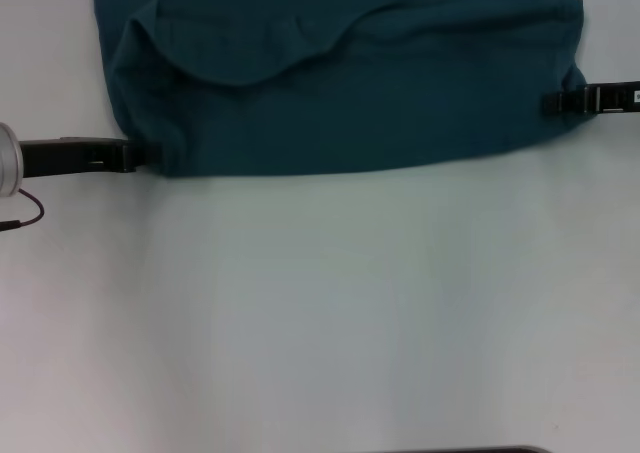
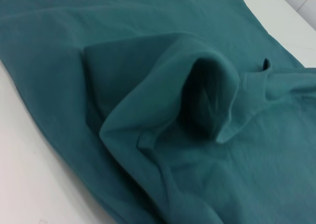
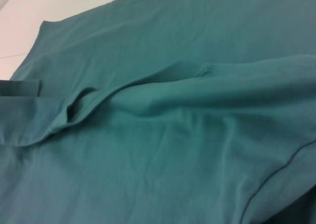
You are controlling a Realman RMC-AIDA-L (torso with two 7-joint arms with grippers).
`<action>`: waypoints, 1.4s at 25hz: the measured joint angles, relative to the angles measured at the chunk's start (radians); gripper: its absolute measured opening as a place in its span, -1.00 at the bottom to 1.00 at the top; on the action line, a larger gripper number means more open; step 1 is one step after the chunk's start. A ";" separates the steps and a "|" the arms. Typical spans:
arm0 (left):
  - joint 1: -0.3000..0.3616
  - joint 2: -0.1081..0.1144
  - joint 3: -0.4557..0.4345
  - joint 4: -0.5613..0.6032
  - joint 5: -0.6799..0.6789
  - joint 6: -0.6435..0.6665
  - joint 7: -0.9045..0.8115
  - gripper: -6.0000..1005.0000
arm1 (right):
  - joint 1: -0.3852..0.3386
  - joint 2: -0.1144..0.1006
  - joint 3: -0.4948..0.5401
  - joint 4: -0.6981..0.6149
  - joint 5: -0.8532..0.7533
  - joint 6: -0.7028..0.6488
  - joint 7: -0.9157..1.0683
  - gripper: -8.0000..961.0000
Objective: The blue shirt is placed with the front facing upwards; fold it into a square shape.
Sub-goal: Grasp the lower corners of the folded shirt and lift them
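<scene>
Blue shirt [image 1: 400, 103], dark teal cotton, lies at the white worktop's [image 1: 320, 313] far edge, lower part doubled over | left gripper [image 1: 150, 154] and right gripper [image 1: 552, 101] at its side edges, finger state: cannot tell | risk: uneven pull skews fold, bunched layer wrinkles.

The blue shirt [image 1: 350, 93] runs off our head view's top edge; both end effectors' fingertips hide in its corners, grip unreadable.

My head camera looked down on the desk [image 1: 320, 313] from above; both wrist cameras sat close over the blue shirt [image 1: 350, 93], sharing its folds beside my fingers.
</scene>
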 joint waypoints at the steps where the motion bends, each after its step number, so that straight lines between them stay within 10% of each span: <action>1: 0.000 0.000 0.000 0.000 0.000 0.000 0.000 -0.59 | 0.000 0.000 0.000 0.000 0.000 0.000 0.000 -0.89; 7: 0.000 0.003 0.000 0.000 0.001 -0.010 0.000 -0.98 | -0.004 0.000 0.004 0.000 0.000 0.001 -0.003 -0.89; 35: 0.179 0.038 -0.007 -0.245 0.005 0.389 -0.025 -0.98 | -0.220 -0.012 0.007 -0.109 0.059 -0.373 -0.105 -0.89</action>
